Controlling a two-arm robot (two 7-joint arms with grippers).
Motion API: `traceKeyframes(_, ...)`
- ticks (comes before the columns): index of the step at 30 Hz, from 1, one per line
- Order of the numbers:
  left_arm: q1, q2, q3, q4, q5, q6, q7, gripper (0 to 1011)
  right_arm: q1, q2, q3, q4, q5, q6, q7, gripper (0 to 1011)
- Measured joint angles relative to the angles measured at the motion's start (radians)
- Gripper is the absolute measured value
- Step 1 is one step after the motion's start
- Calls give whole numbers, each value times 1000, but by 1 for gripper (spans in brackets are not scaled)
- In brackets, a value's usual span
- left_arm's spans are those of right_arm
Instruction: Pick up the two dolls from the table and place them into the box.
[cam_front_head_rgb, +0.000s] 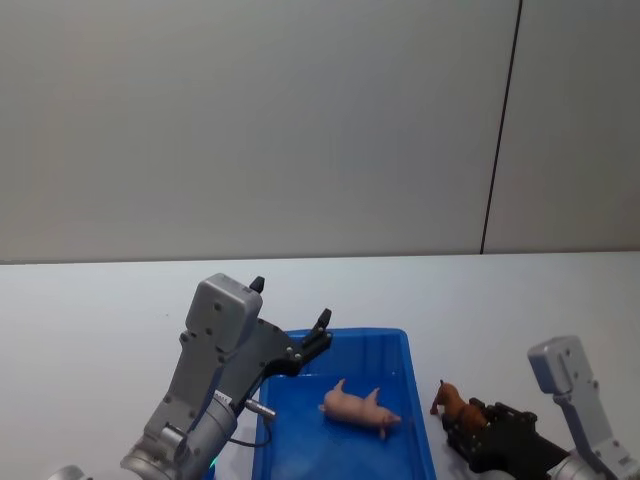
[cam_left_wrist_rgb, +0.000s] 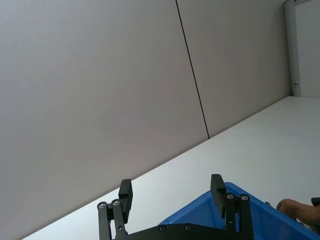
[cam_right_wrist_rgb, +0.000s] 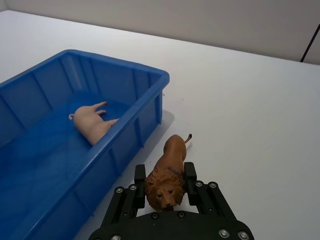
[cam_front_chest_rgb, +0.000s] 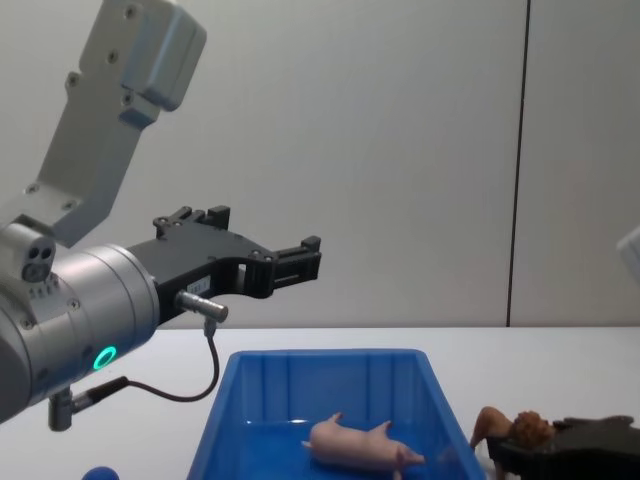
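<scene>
Right gripper (cam_right_wrist_rgb: 165, 173) grips the reddish-brown doll (cam_right_wrist_rgb: 171, 152) on the table (cam_right_wrist_rgb: 250, 125) at 3 o'clock of the box (cam_right_wrist_rgb: 120, 62) (seemingly half left to do); the pig (cam_right_wrist_rgb: 90, 124) lies inside, left gripper (cam_left_wrist_rgb: 171, 194) spread wide above.

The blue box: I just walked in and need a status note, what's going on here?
The pink pig doll lies in the box. The right gripper is shut on the brown lion doll just right of the box. The left gripper hangs open and empty above the box's left side.
</scene>
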Motion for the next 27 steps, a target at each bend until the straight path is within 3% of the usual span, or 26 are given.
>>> traceKeyframes(17, 0, 0, 0, 0, 0, 0, 0, 1001, 14, -6, 5, -56, -26, -91, -47, 438)
traceKeyframes(27, 0, 0, 0, 0, 0, 0, 0, 1000, 64, -29, 4, -103, -28, -123, -3, 438)
